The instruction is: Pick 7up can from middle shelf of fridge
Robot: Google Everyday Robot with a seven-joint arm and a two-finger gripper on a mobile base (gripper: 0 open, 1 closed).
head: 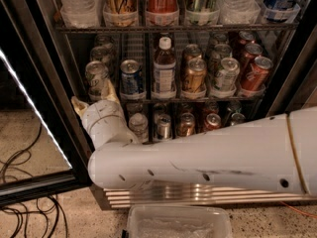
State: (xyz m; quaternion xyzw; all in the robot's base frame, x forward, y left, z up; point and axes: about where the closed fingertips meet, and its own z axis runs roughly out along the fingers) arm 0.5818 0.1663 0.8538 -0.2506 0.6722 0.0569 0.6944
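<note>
The fridge (290,58) stands open, with its dark interior facing me. The middle shelf (198,99) is a dark wire rack with white cup holders along its front. The 7up can (96,75), silvery-white with green marks, stands upright at the front of the leftmost lane. My gripper (94,98) is at the left end of this shelf, just below and in front of the can. It is open, with one tan fingertip (78,104) left of the can's base and the other (112,91) right of it. My white arm (208,152) hides the lower fridge.
Right of the 7up can stand a blue can (131,76), a bottle (163,68), a gold-brown can (194,75), a pale can (227,73) and a red can (256,73). Tall cans and clear plastic containers fill the rack above. The glass door (29,113) hangs open at left, with cables (25,207) and a plastic bin (178,222) on the floor.
</note>
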